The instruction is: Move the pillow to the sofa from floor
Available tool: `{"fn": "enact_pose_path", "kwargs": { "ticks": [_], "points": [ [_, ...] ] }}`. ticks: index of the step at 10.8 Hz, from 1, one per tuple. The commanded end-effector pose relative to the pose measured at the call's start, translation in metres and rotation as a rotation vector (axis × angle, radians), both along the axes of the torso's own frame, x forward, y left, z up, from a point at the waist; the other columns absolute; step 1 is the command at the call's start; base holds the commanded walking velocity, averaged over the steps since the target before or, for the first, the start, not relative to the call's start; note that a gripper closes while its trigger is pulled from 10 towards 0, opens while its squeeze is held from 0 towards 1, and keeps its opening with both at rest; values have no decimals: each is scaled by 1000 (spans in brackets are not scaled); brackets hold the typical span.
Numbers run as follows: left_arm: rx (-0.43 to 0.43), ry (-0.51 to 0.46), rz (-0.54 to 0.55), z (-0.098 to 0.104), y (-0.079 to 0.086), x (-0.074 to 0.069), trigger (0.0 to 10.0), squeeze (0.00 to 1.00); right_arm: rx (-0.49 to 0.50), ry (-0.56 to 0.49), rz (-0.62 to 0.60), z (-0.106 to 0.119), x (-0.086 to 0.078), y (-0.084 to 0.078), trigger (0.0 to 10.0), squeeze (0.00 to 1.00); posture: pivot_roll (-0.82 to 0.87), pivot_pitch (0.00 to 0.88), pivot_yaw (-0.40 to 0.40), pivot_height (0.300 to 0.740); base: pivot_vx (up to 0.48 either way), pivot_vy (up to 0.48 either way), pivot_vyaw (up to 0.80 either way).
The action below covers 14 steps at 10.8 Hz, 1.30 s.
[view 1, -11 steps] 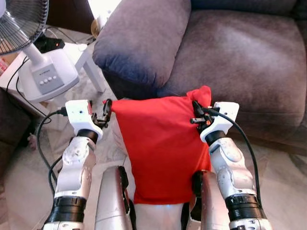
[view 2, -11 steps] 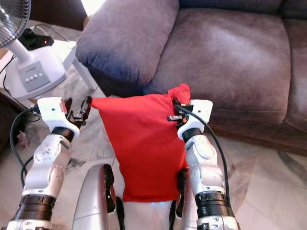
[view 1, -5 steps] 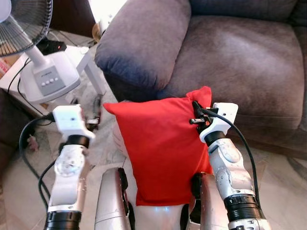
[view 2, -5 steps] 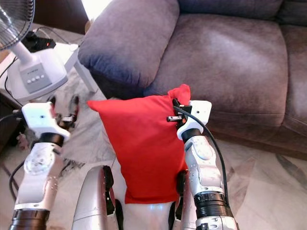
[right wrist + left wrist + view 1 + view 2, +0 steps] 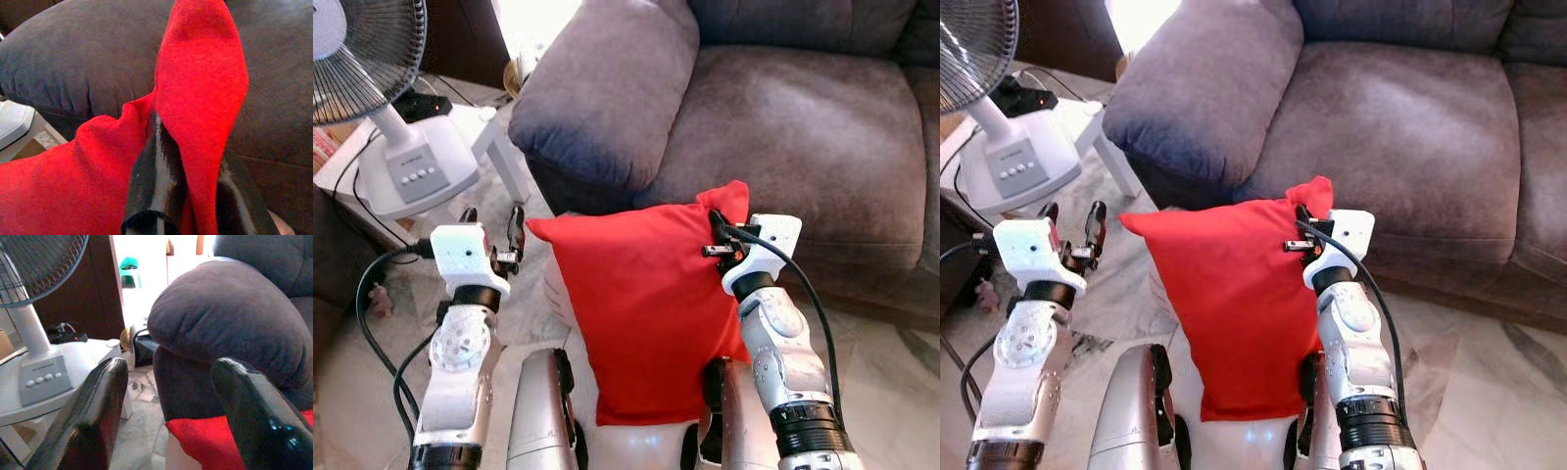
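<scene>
Before the sofa (image 5: 822,127), the red pillow (image 5: 641,308) hangs in front of the robot, held at its upper corner by the right gripper (image 5: 717,231), whose fingers are clamped on the fabric. The left gripper (image 5: 492,230) has let go of the other corner and now stands apart, fingers spread and empty. So one arm alone must carry it up. The pillow's lower edge is in plain view in front of the robot's body.

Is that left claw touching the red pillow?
Apart. The left eye view shows floor between the open left gripper and the red pillow, whose corner the right gripper pinches.
</scene>
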<state>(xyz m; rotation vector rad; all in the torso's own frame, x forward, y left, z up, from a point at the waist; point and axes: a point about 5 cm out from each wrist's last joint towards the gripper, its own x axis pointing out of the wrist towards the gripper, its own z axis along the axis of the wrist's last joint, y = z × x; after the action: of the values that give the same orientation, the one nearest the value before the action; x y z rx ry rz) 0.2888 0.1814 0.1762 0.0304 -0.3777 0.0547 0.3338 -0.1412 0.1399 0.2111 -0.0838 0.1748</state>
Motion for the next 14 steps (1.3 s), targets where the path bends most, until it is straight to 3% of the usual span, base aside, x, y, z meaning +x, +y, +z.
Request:
{"fn": "enact_pose_path", "kwargs": {
  "ticks": [1,7,9,10,13,14],
  "points": [
    [17,2,6,-1,0,-5,10000,0,9,-132,-15,23,0,-1,10000,0,183,144,22,540,0,0,0],
    [20,11,-5,-2,-2,-4,10000,0,-41,-129,-19,25,0,-4,10000,0,173,164,1,540,0,0,0],
    [10,10,-2,-2,-5,-3,10000,0,-175,-144,78,27,-2,-3,10000,0,169,172,-20,540,0,0,0],
    [10,15,-1,-4,-5,-4,10000,0,-193,-141,79,27,-1,-10,10000,0,168,172,-23,540,0,0,0],
    [12,21,1,-5,-3,-3,10000,0,-193,-155,75,32,1,-12,10000,0,168,174,-16,540,0,0,0],
    [13,20,-3,-4,-4,-2,10000,0,-188,-158,70,32,1,-10,10000,0,168,176,-15,563,0,0,0]
  ]
}}
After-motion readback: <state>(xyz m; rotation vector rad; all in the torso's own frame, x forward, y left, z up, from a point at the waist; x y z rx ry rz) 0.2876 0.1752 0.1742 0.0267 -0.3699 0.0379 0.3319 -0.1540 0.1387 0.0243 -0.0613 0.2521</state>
